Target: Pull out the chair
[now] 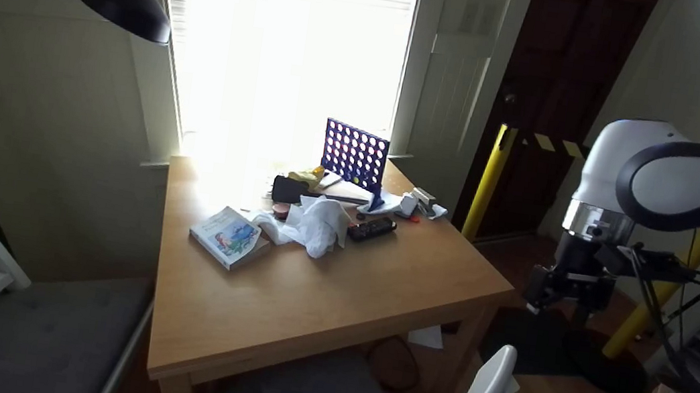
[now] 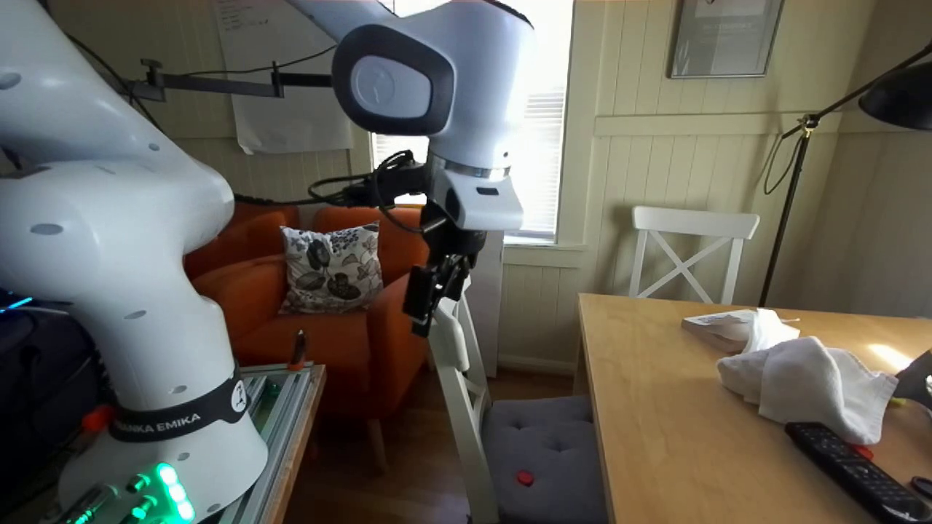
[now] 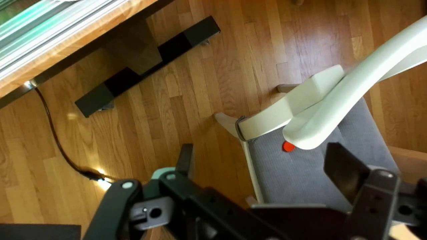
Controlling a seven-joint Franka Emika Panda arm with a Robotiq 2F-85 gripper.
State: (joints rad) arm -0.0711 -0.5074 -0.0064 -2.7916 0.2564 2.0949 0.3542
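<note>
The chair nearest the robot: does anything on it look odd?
Yes: a red disc lies on the chair's grey seat, an odd spot; perhaps a stray piece from the blue grid game on the table.

Robot arm (image 2: pixel 120 218) bent & extended out from base (image 2: pixel 211 469); wrist (image 1: pixel 598 221) hangs down w/ slight tilt in both ext. views. Jaws pt. down, wide apart in wrist view.
</note>
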